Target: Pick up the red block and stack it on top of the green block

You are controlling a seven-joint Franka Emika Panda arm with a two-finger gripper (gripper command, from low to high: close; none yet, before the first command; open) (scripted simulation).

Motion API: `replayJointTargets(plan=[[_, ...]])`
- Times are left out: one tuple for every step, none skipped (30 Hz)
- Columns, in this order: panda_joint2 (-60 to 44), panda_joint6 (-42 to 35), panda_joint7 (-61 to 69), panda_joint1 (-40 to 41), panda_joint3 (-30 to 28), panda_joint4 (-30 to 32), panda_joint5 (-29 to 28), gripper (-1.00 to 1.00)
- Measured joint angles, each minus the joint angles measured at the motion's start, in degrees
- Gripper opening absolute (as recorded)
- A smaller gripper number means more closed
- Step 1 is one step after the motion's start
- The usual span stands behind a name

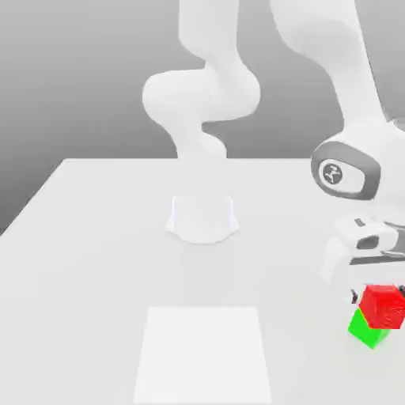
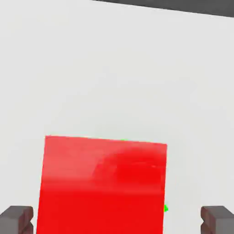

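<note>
In the lower right of the exterior view the red block (image 1: 383, 306) sits on top of the green block (image 1: 365, 329), turned a little so a green corner and lower face peek out beneath it, the green one resting on the white tabletop (image 1: 95, 237). The gripper (image 2: 117, 219) hangs just above the stack, and in the hand view its dark fingers (image 2: 16, 218) stand apart, one on either side of the red block with a clear gap to its faces, clamped on nothing. A sliver of green (image 2: 165, 209) shows at the red block's edge there. Both blocks are small plain cubes with flat matte faces and crisp edges; they look rigid and light, probably not slippery. Two opposite flat sides offer the natural hold, squarely at mid-height. The stack seems slightly twisted, so a nudge could tip it.
</note>
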State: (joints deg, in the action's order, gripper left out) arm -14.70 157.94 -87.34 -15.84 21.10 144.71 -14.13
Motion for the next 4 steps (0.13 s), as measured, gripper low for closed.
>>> replayJointTargets(plan=[[1.3, -1.1, 1.0, 0.5, 0.7, 0.1, 1.4, 1.0], [3.0, -2.5, 2.3, 0.9, 1.5, 0.2, 3.2, 1.0], [4.9, -4.0, 3.7, 1.3, 2.2, 0.4, 5.1, 1.0], [6.9, -5.6, 5.1, 1.5, 2.8, 0.5, 7.1, 1.0]])
